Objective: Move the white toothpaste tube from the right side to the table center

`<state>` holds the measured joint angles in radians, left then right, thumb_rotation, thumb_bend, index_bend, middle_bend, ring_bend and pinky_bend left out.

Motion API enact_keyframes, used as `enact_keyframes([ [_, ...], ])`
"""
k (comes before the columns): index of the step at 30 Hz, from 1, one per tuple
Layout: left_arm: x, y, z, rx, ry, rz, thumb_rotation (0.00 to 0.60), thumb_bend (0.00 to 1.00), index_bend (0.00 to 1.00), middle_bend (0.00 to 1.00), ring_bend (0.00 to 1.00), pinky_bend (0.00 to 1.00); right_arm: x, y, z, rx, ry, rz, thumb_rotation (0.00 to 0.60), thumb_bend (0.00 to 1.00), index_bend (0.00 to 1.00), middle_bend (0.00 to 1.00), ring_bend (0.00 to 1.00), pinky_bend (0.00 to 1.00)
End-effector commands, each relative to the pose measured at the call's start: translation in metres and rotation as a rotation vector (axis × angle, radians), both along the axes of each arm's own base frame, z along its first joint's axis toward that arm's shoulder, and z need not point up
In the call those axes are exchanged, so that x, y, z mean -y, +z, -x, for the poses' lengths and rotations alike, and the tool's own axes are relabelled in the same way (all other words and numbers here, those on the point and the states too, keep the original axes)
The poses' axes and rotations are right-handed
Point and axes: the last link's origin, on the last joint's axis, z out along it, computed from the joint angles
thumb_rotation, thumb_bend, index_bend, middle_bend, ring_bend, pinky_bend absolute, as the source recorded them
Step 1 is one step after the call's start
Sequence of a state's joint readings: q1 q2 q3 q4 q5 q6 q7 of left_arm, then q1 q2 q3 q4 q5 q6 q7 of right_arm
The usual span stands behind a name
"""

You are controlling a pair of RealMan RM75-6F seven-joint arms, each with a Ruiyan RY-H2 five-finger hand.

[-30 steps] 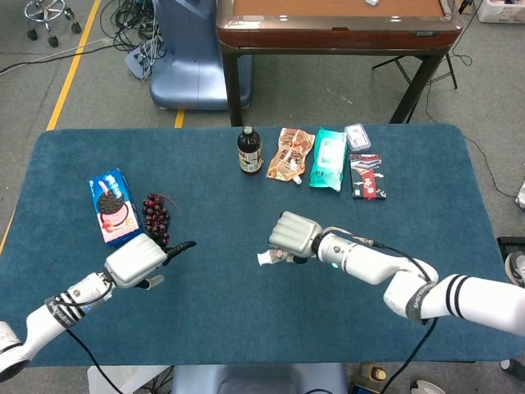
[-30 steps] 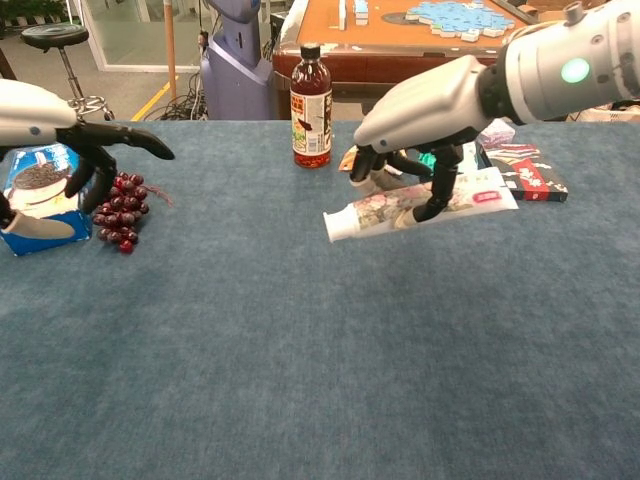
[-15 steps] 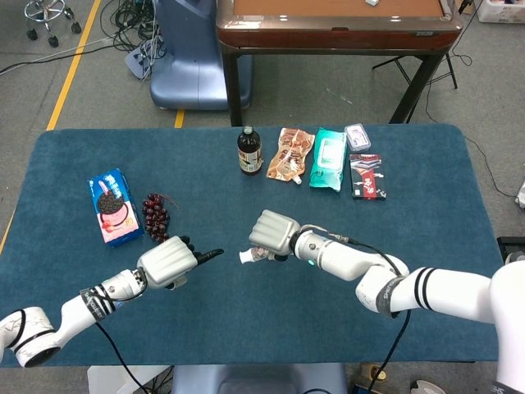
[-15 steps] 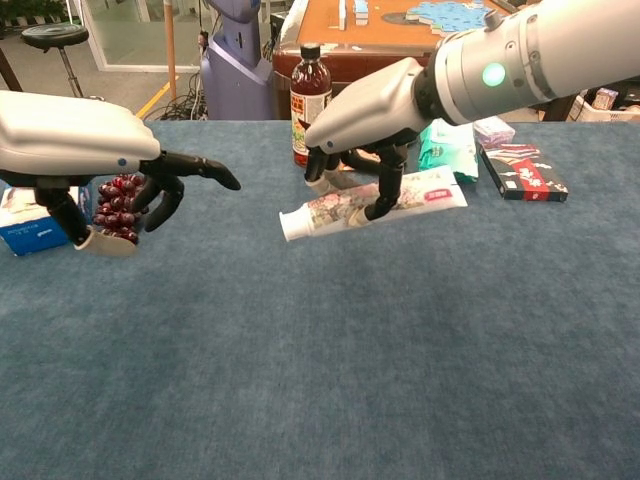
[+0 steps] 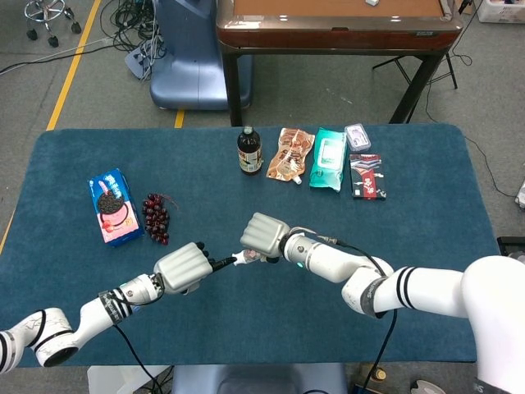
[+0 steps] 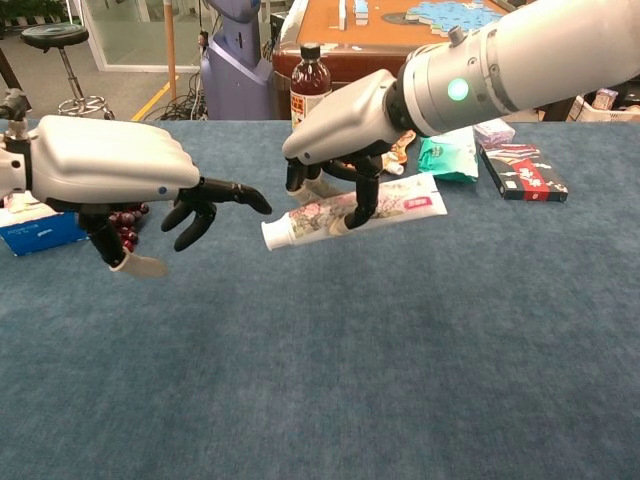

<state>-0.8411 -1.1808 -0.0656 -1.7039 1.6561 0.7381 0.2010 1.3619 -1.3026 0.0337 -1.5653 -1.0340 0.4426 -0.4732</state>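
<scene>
My right hand (image 6: pixel 345 120) (image 5: pixel 264 235) holds the white toothpaste tube (image 6: pixel 352 211) above the blue table, near its middle. The tube lies roughly level, its cap end (image 6: pixel 272 236) pointing toward my left hand. In the head view only the cap end (image 5: pixel 244 258) shows below the right hand. My left hand (image 6: pixel 110 175) (image 5: pixel 184 267) is open, fingers apart, its fingertips (image 6: pixel 250 198) a short gap from the cap, touching nothing.
On the left lie a blue cookie pack (image 5: pixel 112 206) and dark grapes (image 5: pixel 155 218). Along the far edge stand a dark bottle (image 5: pixel 249 151), a snack bag (image 5: pixel 291 153), a teal wipes pack (image 5: pixel 330 158), a small box (image 5: pixel 358 136) and a red-black pack (image 5: pixel 367 176).
My right hand carried the tube leftward toward the table's middle. My left hand moved right from beside the grapes until its fingertips came close to the cap.
</scene>
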Motion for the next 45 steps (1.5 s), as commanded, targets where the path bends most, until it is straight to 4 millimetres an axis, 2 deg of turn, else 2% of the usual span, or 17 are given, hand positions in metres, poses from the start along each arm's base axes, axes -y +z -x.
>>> enact_keyframes([
  [1,0.001,-0.003,0.000,-0.009,-0.002,0.006,0.600,0.26,0.06,0.53,0.52,0.36,-0.002,-0.001,-0.002,0.004,0.002,-0.003,0.600,1.00,0.85,0.75,0.65,0.36],
  [19,0.000,-0.008,0.009,-0.048,0.019,0.009,0.600,0.26,0.08,0.54,0.52,0.37,-0.004,0.004,-0.004,0.030,-0.007,0.001,0.600,1.00,0.87,0.76,0.67,0.36],
  [45,-0.007,-0.012,0.012,-0.097,0.044,-0.012,0.600,0.26,0.09,0.54,0.52,0.38,-0.007,0.008,-0.003,0.063,-0.023,-0.020,0.600,1.00,0.90,0.78,0.70,0.36],
])
